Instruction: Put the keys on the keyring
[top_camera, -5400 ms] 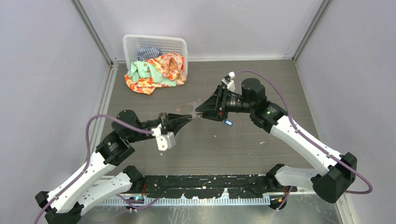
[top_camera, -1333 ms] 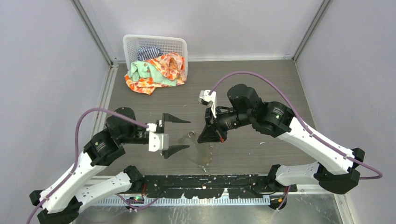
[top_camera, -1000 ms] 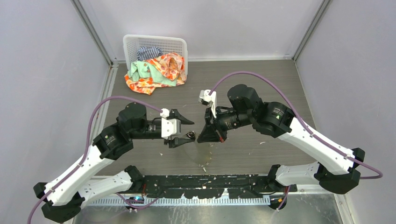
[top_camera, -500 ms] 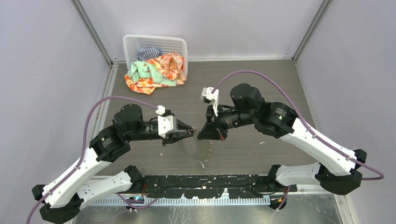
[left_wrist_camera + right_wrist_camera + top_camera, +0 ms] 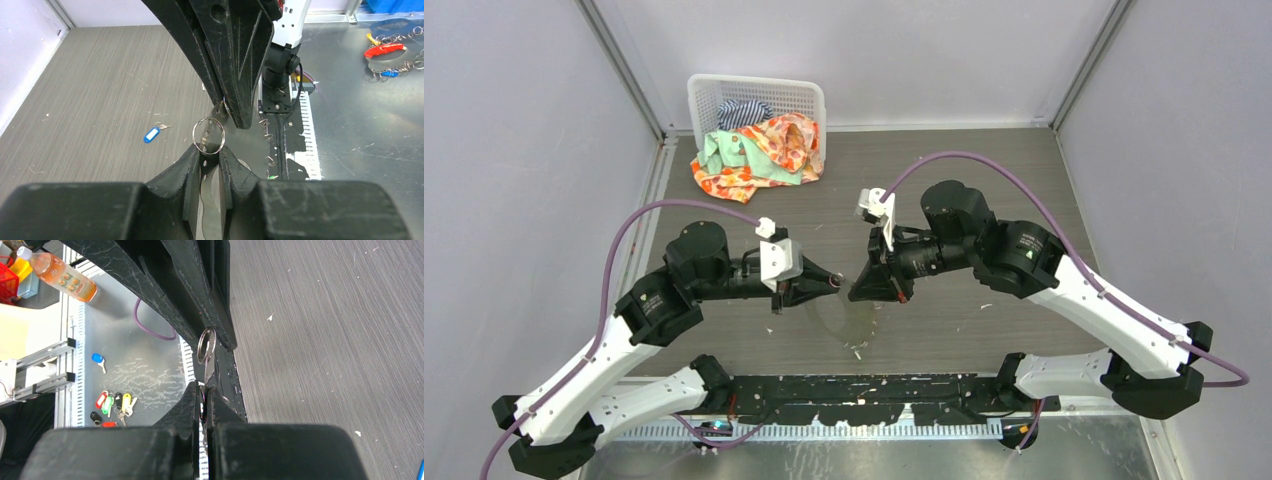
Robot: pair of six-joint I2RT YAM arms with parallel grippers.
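The keyring [image 5: 208, 135] is a small silver split ring upright at the tips of my left gripper [image 5: 208, 150], which is slightly open. In the top view the left gripper [image 5: 836, 283] meets my right gripper [image 5: 856, 290] tip to tip above the table. The right gripper [image 5: 204, 386] is shut on a thin see-through plate that [image 5: 208, 371] reaches the ring [image 5: 205, 345], here edge-on. A red bit shows between its fingers. The blue key [image 5: 151, 134] lies on the table. The green key does not show on the table.
A white basket [image 5: 754, 88] with clothes [image 5: 759, 150] spilling out stands at the back left. A faint greyish see-through plate hangs from the grippers above the table. Off the table are a pile of coloured key tags [image 5: 112, 405] and a bottle [image 5: 57, 275].
My left gripper, wide open 1.3 s ago, reached the ring, shut on it and lifted it slightly. The right gripper stayed nearly still. In the last half second little moved.
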